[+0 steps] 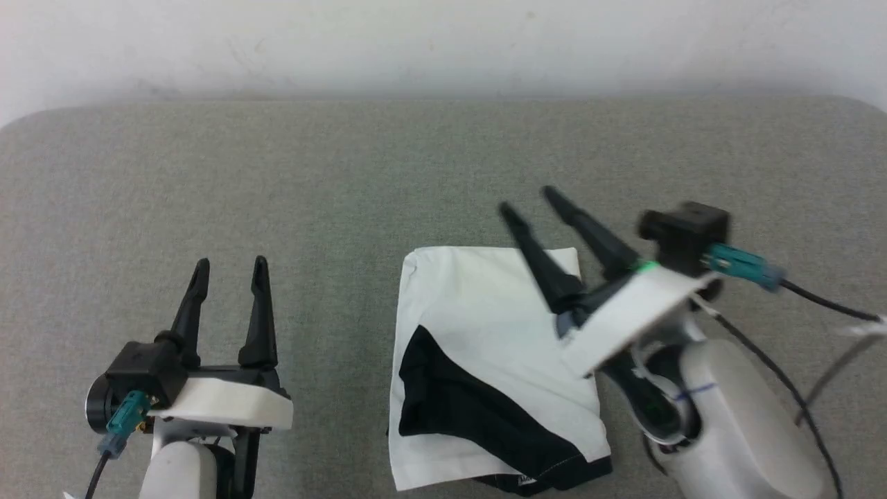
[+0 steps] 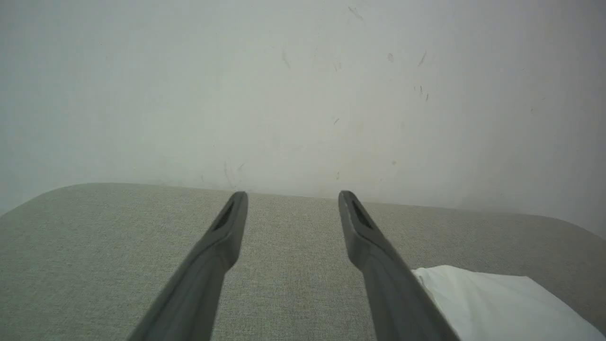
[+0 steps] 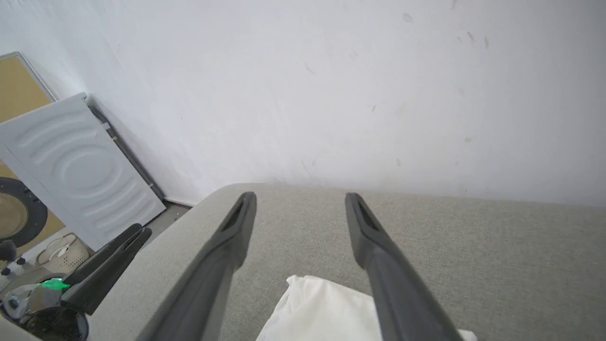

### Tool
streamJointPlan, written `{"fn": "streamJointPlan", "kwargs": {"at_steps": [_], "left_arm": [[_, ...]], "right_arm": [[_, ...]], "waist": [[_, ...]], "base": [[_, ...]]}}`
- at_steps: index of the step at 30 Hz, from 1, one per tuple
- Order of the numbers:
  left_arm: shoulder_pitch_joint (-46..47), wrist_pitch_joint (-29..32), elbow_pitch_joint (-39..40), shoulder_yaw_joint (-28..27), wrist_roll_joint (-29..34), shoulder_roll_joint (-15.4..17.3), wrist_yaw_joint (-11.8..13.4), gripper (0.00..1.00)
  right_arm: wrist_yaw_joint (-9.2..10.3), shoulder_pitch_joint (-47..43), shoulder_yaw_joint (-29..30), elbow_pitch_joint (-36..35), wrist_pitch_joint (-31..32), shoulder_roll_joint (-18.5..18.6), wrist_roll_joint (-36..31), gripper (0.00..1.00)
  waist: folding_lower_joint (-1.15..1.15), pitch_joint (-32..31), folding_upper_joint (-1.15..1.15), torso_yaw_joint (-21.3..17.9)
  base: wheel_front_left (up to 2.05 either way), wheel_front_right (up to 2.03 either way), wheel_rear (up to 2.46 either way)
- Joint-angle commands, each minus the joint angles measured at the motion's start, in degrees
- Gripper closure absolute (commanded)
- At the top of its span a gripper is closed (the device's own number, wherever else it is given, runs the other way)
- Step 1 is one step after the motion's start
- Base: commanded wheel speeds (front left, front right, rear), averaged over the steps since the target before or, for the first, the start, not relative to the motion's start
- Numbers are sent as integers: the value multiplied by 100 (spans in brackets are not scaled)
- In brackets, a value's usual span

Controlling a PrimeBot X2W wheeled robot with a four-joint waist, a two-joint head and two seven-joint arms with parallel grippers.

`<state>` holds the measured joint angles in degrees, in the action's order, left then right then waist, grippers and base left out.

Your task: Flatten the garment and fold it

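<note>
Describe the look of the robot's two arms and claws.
The left claw and right claw each have two long, tapering dark fingers on a black base with a white plate. A teal connector with a black cable plugs into each wrist. The right forearm is pale, rounded, with a thin blue mark; a green light glows at its wrist.

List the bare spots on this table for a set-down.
Widest bare stretch: far half of the table, between the wall and the garment. Also bare: the strip between left gripper and garment. Crowded: near right, where the right gripper hangs over the garment's far corner.
</note>
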<state>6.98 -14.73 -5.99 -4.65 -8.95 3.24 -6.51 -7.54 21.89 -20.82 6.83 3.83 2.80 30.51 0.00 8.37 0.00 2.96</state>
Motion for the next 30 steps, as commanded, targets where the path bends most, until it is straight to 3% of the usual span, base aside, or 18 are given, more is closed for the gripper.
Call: {"fn": "streamJointPlan", "kwargs": {"at_steps": [1,6,11,22,30], "left_arm": [[-92,-27,27,-24,72,-12,-24,0],[-170,-27,56,-55,96,-9,-36,0],[-184,-27,61,-61,106,-10,-45,0],[-170,-27,12,35,88,-16,-68,0],[-146,-27,-45,96,56,-21,-78,0]], "right_arm": [[5,-205,171,-60,-119,8,-78,0],[5,-868,1079,-264,-417,8,-155,0],[5,-1337,1495,86,-1,8,-191,0],[5,-1293,1159,958,1487,8,-96,0],[5,-868,937,1734,2070,8,22,0]], "waist": [[0,-113,0,-103],[0,-214,0,-226],[0,-234,0,-276],[0,-162,0,-166],[0,-94,0,7]], "base": [[0,0,0],[0,0,0],[0,0,0],[0,0,0],[0,0,0]]}}
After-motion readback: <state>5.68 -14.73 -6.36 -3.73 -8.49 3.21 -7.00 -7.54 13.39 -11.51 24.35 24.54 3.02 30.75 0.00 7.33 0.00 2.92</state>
